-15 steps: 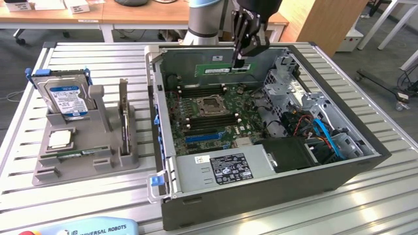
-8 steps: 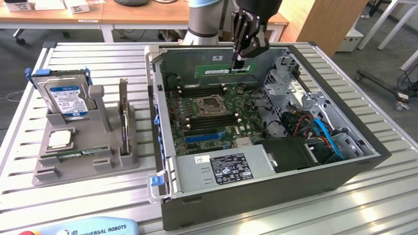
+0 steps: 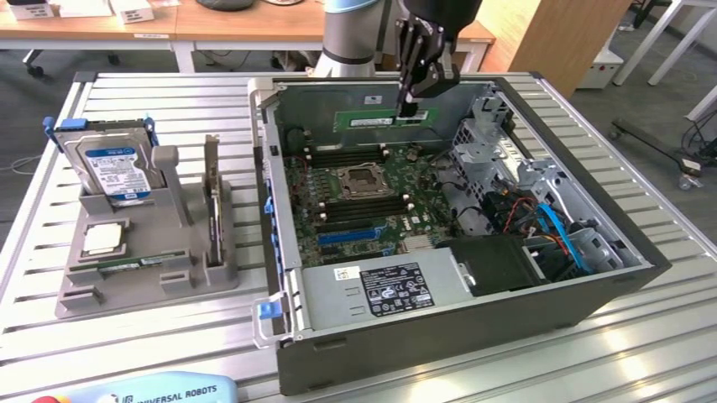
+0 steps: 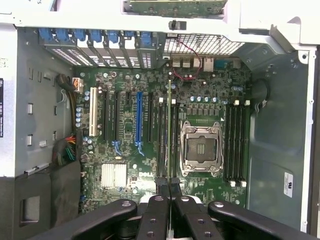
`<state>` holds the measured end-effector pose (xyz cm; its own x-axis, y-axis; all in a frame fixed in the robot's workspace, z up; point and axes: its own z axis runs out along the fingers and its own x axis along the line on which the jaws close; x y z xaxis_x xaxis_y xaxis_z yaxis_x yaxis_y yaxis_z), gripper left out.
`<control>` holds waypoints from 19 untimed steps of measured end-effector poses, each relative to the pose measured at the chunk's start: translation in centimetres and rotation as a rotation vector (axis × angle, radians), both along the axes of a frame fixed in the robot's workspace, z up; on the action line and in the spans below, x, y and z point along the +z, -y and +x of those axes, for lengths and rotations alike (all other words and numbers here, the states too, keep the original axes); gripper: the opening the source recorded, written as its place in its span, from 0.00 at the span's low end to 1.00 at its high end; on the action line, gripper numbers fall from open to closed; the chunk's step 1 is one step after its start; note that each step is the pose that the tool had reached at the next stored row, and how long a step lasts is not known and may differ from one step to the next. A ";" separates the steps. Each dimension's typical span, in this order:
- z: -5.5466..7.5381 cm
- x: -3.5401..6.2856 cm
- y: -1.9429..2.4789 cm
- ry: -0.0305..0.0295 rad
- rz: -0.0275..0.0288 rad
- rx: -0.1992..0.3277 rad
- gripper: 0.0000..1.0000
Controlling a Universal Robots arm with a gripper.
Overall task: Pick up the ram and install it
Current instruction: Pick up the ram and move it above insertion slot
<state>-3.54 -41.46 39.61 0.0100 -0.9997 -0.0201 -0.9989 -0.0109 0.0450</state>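
Observation:
The ram [image 3: 375, 121] is a long thin green board with a white label. It hangs level above the open computer case [image 3: 627, 277], near its back wall. My gripper [image 3: 405, 107] is shut on the ram's top edge. In the wrist view the ram [image 4: 169, 125] is seen edge-on as a thin line running out from my gripper [image 4: 169, 189]. It lies over the dark memory slots [image 4: 162, 140] beside the empty processor socket [image 4: 201, 147]. It is held clear above the motherboard [image 3: 348, 210].
On the exterior view's left a grey holder [image 3: 146, 281] carries a silver hard drive [image 3: 112, 164], a square processor chip [image 3: 103, 238], an upright card [image 3: 211, 197] and another green stick [image 3: 121, 265]. Inside the case are drive cages and cables [image 3: 526, 210] and a power supply [image 3: 387, 290].

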 end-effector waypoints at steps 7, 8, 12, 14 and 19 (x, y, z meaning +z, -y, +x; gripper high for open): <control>0.0 -0.02 -0.09 0.0000 0.0001 0.000 0.11; 0.0 -0.03 -0.09 0.0000 0.0000 0.000 0.11; 0.0 -0.19 -0.09 0.0000 0.0000 0.000 0.11; 0.0 -0.30 -0.09 0.0000 0.0000 0.000 0.11; 0.0 -0.55 -0.09 -0.0001 0.0000 0.000 0.11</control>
